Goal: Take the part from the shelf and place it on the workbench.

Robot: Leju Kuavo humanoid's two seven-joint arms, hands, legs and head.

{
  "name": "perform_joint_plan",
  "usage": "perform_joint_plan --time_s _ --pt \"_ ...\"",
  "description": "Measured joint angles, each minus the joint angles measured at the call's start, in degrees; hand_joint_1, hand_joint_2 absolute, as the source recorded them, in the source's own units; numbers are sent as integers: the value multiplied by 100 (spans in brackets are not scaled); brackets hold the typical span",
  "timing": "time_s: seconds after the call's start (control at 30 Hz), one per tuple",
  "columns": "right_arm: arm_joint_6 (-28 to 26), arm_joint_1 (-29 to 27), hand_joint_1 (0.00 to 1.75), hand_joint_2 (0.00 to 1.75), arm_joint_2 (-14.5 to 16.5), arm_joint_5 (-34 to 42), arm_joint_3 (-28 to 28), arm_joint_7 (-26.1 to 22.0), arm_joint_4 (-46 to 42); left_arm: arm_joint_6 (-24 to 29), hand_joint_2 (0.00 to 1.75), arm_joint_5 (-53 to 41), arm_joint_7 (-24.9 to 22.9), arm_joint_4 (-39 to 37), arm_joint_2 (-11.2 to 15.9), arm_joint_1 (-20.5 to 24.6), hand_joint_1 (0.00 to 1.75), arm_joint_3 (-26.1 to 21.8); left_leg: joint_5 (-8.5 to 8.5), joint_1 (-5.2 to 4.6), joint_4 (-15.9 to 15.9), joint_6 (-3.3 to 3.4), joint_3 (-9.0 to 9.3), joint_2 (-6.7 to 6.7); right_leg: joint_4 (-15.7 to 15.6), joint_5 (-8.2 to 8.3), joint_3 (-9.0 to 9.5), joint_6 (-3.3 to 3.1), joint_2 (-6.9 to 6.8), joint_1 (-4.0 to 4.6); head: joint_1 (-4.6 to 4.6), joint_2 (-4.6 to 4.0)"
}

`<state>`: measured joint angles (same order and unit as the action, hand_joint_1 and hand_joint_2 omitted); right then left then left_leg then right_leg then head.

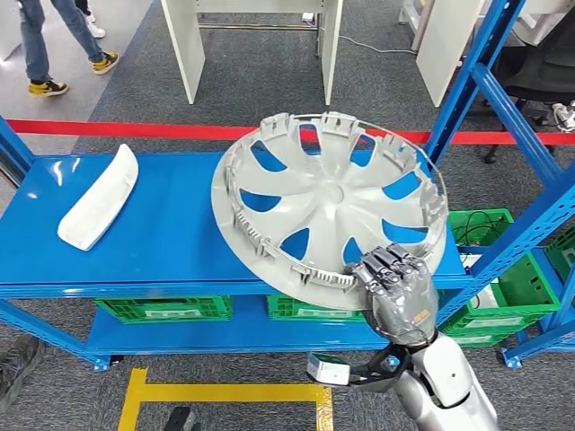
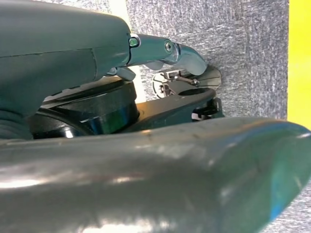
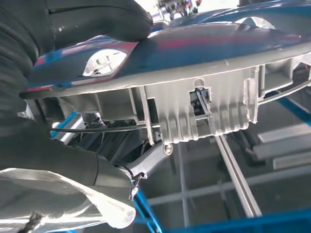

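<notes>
My right hand [image 1: 396,296] grips the grey wheel cover [image 1: 329,202] at its near rim, fingers [image 1: 388,263] curled over the top of the edge. The cover lies hollow side up, clips and ribs showing, toward the right end of the blue shelf [image 1: 155,242]. Its near edge juts out past the shelf's front edge, where my hand has it, and it sits tilted rather than flat. In my right wrist view the rim of the wheel cover [image 3: 190,104] runs just beside my thumb [image 3: 95,19], with my hand [image 3: 55,121] closed on both sides of it and the ribbed clips plainly in sight. Toward the left end of the same shelf lies a white curved trim piece [image 1: 100,197], well apart from the cover. Green crates [image 1: 505,287] stand on the lower level under the shelf. My left hand [image 2: 110,63] hangs over grey carpet beside a yellow floor line [image 2: 299,58]; whether its fingers are spread or closed I cannot tell.
</notes>
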<state>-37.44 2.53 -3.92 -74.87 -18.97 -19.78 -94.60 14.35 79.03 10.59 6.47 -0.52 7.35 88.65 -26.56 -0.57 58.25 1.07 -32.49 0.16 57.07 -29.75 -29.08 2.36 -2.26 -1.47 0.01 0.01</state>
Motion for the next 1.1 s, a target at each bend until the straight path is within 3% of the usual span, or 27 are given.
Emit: perform_joint_plan --time_s 0.13,0.57,1.1 --pt "0 -173 175 175 218 -17 184 -481 -345 48 175 96 129 0 0 -4 0 0 0 0 0 0 0 0 0 0 0 0 1 0 1 0" --pt "0 -451 175 175 403 -75 189 -884 -948 -2 175 305 532 0 0 -10 0 -9 0 0 0 0 0 0 0 0 0 0 1 0 1 -1" --pt "0 -559 175 175 403 154 45 -839 -1101 53 175 491 608 0 1 -11 0 -39 0 0 -1 0 0 0 0 0 0 0 1 0 1 1"
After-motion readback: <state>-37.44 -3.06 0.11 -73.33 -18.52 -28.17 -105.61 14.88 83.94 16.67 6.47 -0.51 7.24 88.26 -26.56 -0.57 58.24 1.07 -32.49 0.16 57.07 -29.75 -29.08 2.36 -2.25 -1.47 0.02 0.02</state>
